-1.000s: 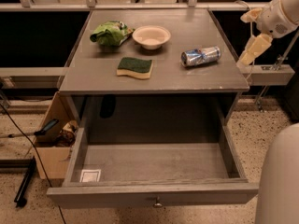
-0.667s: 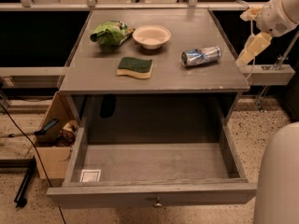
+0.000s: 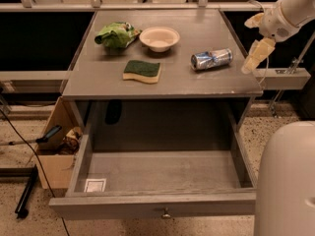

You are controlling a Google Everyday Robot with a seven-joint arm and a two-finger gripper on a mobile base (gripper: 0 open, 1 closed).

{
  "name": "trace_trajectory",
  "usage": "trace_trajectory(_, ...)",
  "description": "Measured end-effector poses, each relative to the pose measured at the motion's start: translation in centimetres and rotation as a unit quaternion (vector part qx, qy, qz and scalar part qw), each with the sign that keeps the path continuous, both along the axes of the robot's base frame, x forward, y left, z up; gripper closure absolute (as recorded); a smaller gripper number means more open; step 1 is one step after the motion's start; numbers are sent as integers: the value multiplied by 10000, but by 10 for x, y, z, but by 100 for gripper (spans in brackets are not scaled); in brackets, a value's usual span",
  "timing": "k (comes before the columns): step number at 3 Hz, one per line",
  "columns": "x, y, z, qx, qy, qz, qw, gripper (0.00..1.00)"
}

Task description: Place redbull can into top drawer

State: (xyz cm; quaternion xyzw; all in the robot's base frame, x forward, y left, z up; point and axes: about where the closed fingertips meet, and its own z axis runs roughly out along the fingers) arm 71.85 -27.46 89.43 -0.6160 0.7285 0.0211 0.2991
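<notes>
My grey wooden counter [image 3: 98,85] carries a crumpled green snack bag [image 3: 116,34], a round white bowl [image 3: 159,38], a green-yellow sponge [image 3: 142,71] and a silver-blue can [image 3: 211,59] lying sideways; my tool [image 3: 256,37] hovers past its right edge, fingers apart.

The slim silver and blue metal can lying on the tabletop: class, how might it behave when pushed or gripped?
Lying on its side, the slim silver and blue metal can would probably roll if nudged across its length. Its shiny skin looks slippery and may dent under a hard squeeze. The tool hangs open just right of it.
</notes>
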Motion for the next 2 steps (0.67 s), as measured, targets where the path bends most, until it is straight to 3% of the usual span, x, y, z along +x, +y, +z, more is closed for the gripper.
trace_trajectory(2,13,13,-11,100,69,71,9999,0)
